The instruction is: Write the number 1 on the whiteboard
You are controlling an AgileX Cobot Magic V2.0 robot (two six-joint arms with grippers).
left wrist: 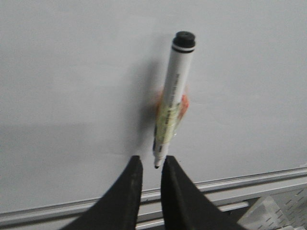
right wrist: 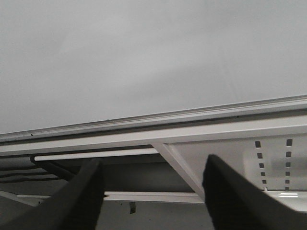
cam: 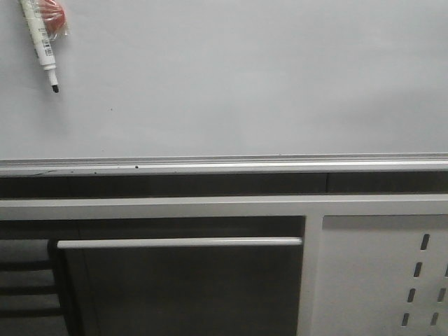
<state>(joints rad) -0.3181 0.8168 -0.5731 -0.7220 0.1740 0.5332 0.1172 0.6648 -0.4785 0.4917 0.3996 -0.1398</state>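
Pale whiteboard [cam: 245, 77] bears no number 1 yet. Marker [cam: 40, 38] clings near its upper-left corner, probably by magnet. Left gripper [left wrist: 151, 170], fingers narrowly parted, empty, approaches its tip; right gripper [right wrist: 153, 187] gapes idle.

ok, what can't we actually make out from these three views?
- Marker: top end cut off by the front view's edge; the print on its barrel is blurred in the left wrist view.
- Red-orange piece behind the marker: mostly hidden by it, identity unclear.
- Left claw: absent from the front view.
- Whiteboard: upper part out of frame everywhere.
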